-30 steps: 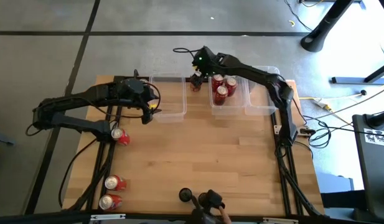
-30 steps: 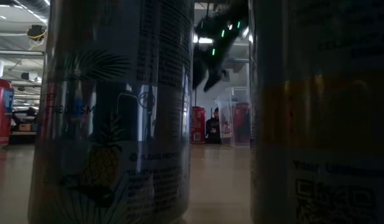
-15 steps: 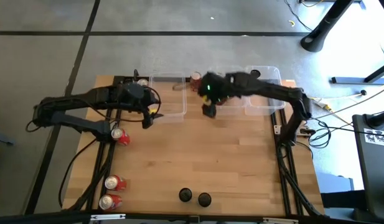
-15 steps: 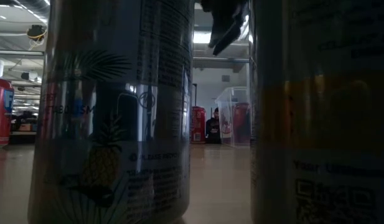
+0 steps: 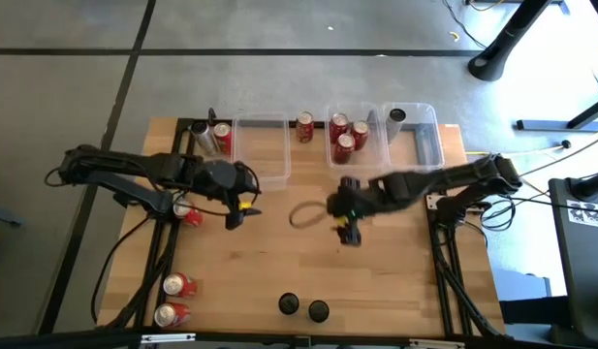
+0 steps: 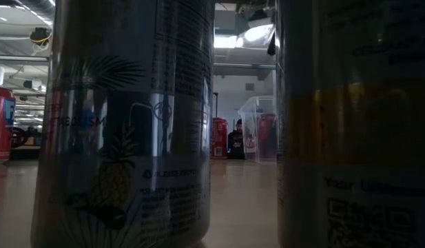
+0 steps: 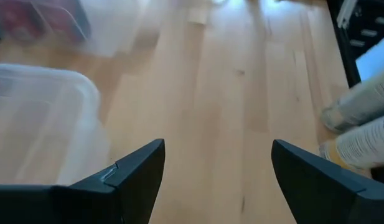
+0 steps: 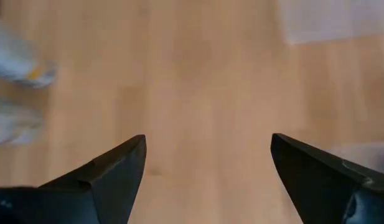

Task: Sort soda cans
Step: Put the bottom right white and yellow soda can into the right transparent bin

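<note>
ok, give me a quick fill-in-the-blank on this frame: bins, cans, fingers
The middle clear bin holds ___ red cans.
The two black-topped cans stand at the table's ___ edge.
The right gripper hangs over bare wood, its fingers ___.
The left gripper holds ___.

Missing words: three; near; open; nothing

Honestly we can't make out much: the near pale can (image 6: pixel 122 124) in the low view has a pineapple and palm picture plus fine print too small for us to read. The other near can (image 6: pixel 357 124) carries a QR code.
</note>
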Motion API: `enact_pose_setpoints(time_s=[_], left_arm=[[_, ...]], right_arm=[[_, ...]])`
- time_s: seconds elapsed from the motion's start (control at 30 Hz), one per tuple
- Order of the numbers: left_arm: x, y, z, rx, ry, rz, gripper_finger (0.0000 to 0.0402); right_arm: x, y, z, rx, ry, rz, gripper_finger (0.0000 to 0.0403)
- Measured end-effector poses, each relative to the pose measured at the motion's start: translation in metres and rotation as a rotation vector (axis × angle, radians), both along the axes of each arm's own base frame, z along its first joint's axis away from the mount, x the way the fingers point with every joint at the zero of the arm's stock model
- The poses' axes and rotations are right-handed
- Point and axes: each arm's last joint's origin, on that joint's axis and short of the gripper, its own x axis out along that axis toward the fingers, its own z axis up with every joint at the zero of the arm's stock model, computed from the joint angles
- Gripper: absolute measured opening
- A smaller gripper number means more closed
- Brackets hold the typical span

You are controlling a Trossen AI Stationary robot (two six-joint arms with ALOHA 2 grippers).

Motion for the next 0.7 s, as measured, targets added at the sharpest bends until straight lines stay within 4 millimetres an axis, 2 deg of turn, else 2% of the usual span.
enact_pose_setpoints(time_s=[0.17, 0.3, 0.43, 0.6, 0.7], left_arm=[[0.006, -0.009, -0.007, -0.012, 0.029, -0.02, 0.0282], [0.007, -0.013, -0.008, -0.011, 0.037, -0.04, 0.0282], [0.007, -0.015, -0.008, -0.007, 0.037, -0.051, 0.0282], [0.007, -0.016, -0.008, -0.005, 0.037, -0.058, 0.0282], [0.006, -0.018, -0.008, 0.0, 0.037, -0.067, 0.0282]], right_arm=[[-0.009, 0.038, -0.007, 0.064, -0.065, 0.062, 0.0342], [-0.015, 0.061, -0.013, 0.105, -0.092, 0.093, 0.0342], [-0.02, 0.068, -0.018, 0.128, -0.063, 0.06, 0.0342], [-0.019, 0.067, -0.019, 0.146, -0.068, 0.024, 0.0342], [-0.018, 0.065, -0.018, 0.098, -0.098, -0.013, 0.0342]])
